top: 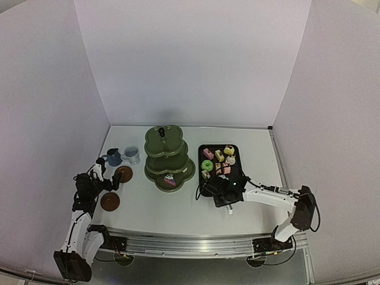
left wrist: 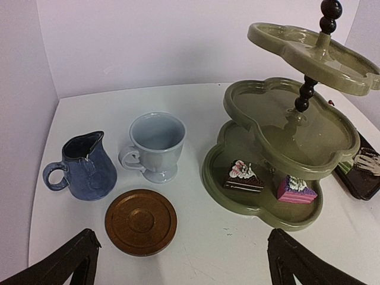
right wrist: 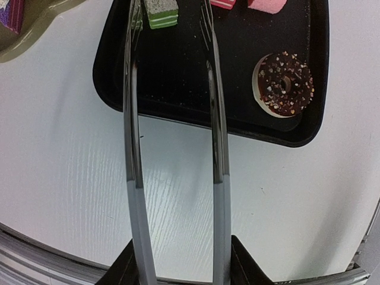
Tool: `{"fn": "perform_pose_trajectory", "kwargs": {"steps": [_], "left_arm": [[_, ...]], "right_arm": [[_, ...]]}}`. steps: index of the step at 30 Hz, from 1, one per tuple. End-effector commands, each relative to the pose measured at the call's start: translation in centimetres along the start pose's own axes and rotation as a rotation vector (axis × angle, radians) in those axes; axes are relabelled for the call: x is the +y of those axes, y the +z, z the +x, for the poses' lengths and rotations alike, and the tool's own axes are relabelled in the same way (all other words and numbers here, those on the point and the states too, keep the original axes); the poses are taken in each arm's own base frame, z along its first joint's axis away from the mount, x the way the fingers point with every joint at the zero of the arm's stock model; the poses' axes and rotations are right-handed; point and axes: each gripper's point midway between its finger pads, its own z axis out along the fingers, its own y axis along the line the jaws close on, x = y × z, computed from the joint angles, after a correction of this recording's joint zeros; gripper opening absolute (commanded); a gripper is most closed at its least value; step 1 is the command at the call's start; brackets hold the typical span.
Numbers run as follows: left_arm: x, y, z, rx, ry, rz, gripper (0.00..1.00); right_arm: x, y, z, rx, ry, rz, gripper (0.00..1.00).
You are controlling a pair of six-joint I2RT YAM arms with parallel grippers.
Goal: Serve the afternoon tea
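Green cake (right wrist: 161, 13) on the black tray (right wrist: 196, 89), between the tips of the tongs (right wrist: 217, 119) — light, likely soft; nip its flat sides gently; right tool (right wrist: 181, 267) pinches the tongs; left tool (left wrist: 178, 243) spread wide.

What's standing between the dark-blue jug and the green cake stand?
The pale cup stands there, its handle turned toward the dark-blue jug, with the green stand on its other side, as the left wrist view shows. The brown saucer lies nearer the camera, off that line.

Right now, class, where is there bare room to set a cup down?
Bare table in front of the stand, between the near saucer and the tongs. Crowded around the dark-blue cup and white cup, and on the black tray.
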Motion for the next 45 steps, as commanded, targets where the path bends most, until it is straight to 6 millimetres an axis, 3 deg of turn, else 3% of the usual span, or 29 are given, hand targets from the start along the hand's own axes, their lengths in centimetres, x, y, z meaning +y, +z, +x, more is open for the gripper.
{"fn": "perform_pose_trajectory", "kwargs": {"steps": [1,11,19,31,37,41,45], "left_arm": [[-0.2,-0.1,-1.0,-0.021,0.013,0.008,0.99],[-0.2,-0.2,-1.0,-0.023,0.016,0.006,0.99],[-0.2,-0.2,-1.1,-0.024,0.015,0.009,0.99],[-0.4,-0.1,-0.9,-0.015,0.005,0.024,0.99],[-0.6,0.0,-0.8,-0.01,0.004,0.036,0.99],[-0.6,0.1,-0.7,-0.006,0.001,0.04,0.99],[-0.7,0.0,-0.6,0.0,-0.002,0.044,0.99]], "right_arm": [[0.9,0.8,-1.2,-0.015,-0.008,-0.026,0.41],[0.7,3.1,-2.1,0.011,-0.005,-0.005,0.4],[1.0,3.2,-2.2,0.016,-0.014,-0.024,0.16],[-0.2,-1.4,-2.9,-0.032,-0.024,-0.059,0.08],[-0.2,-4.0,-4.6,-0.076,-0.113,-0.067,0.07],[-0.3,-4.1,-6.2,-0.082,-0.158,-0.082,0.07],[-1.5,-2.9,-8.6,-0.051,-0.197,-0.111,0.07]]}}
